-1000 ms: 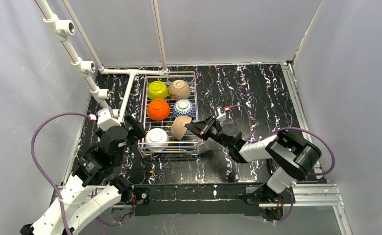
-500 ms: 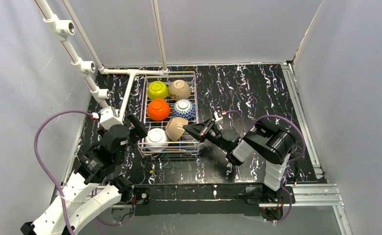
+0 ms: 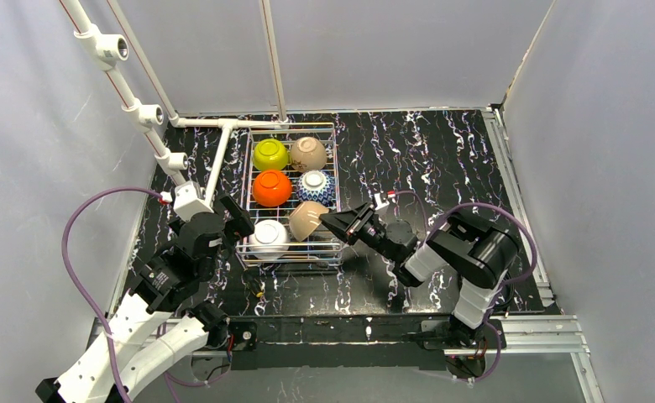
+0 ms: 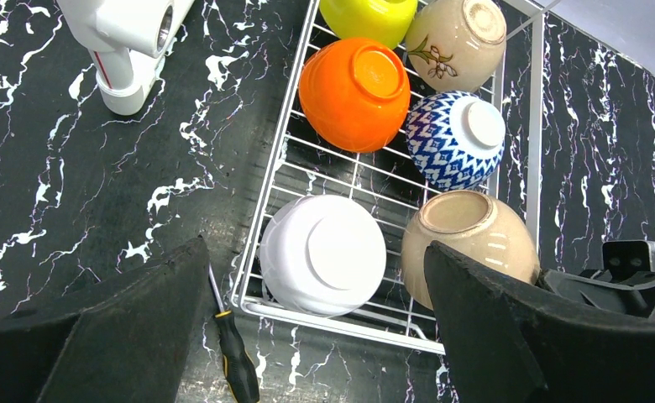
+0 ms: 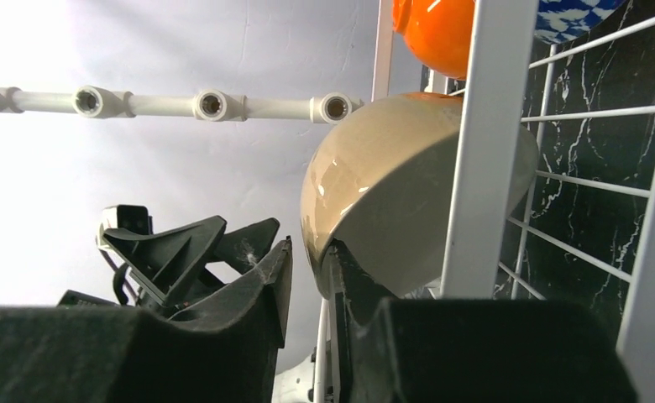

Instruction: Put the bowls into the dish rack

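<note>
The dish rack (image 3: 287, 261) holds six bowls. The lime-yellow (image 3: 269, 154) and beige (image 3: 308, 154) bowls are at the far end, and the orange (image 3: 271, 188) and blue-and-white (image 3: 316, 185) bowls are in the middle. The white bowl (image 3: 269, 238) and the tan bowl (image 3: 306, 220) are at the near end. The tan bowl leans tilted in the near-right slot. My right gripper (image 3: 328, 222) is at its rim. In the right wrist view one finger (image 5: 345, 277) touches the tan bowl (image 5: 391, 185), and a gap shows between the other finger and the bowl. My left gripper (image 3: 238, 220) is open and empty above the white bowl (image 4: 324, 252).
A black-and-yellow screwdriver (image 4: 233, 357) lies on the black marbled table just outside the rack's near-left corner. A white pipe frame (image 3: 215, 164) runs along the rack's left side and far end. Grey walls close in the table on three sides.
The tan bowl dropped from a steep tilt onto the rack, then tipped up slightly again. My right arm's elbow drew in towards the rack. The left arm barely shifted.
</note>
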Robot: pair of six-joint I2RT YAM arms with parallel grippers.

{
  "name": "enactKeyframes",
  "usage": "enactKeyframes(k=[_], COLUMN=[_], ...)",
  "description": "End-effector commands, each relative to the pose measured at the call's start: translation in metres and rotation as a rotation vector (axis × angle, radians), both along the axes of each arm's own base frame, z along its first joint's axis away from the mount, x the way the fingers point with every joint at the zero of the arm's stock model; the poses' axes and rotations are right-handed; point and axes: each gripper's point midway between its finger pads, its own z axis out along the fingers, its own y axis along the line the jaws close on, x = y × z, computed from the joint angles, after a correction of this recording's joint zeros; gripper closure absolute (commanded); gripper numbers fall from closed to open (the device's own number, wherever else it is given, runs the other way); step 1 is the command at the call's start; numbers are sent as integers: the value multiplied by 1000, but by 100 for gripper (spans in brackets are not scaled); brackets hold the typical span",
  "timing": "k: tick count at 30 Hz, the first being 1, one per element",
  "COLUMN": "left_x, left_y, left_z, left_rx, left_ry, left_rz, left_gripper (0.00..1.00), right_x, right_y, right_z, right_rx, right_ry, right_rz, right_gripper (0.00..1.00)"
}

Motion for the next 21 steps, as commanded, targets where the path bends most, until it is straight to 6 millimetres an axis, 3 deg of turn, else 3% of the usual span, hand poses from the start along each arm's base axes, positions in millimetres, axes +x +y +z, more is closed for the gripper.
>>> enactKeyframes(k=[1,5,11,17,21], left_x=[1,2,1,1,2], left_y=[2,1,2,2,0], left_z=[6,7,7,6,4], left_rx=[7,6,7,7,2], left_ry=[-15,-16,-17,-16,-13], left_rz=[7,5,6,7,3], left_gripper=[2,2,2,2,2], right_x=[-6,-6,-8,-3,4], right_y=[-14,-15,-19,-26,-22], right_z=[-75,-94,-104,-101,-83], right_rx=[-311,-430,-499,-591,-617], right_ry=[61,118,160,125,38], right_rz=[-12,-2,3,-18,-16], right_gripper=[68,67,68,75,74])
